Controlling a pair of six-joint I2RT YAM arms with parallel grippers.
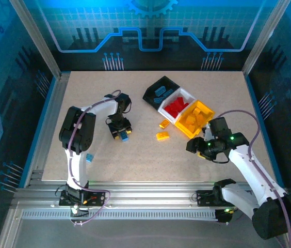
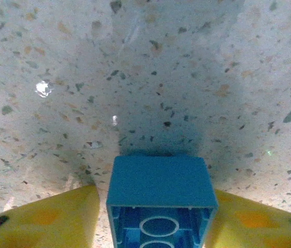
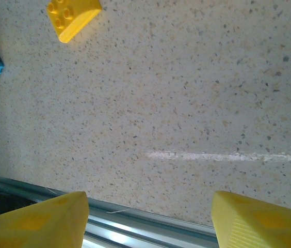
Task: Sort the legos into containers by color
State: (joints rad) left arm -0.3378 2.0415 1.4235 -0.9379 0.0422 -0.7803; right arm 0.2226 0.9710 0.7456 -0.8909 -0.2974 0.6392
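A blue lego was being grasped by the left hand close to the table, well apart from the yellow container, near which the right hand was held released, nothing in it.

Left arm is folded at the elbow with the wrist pointing down. The left gripper has its fingers close on either side of a blue brick; whether they grip it is unclear. Right arm reaches forward, and the right gripper has its jaws wide apart.
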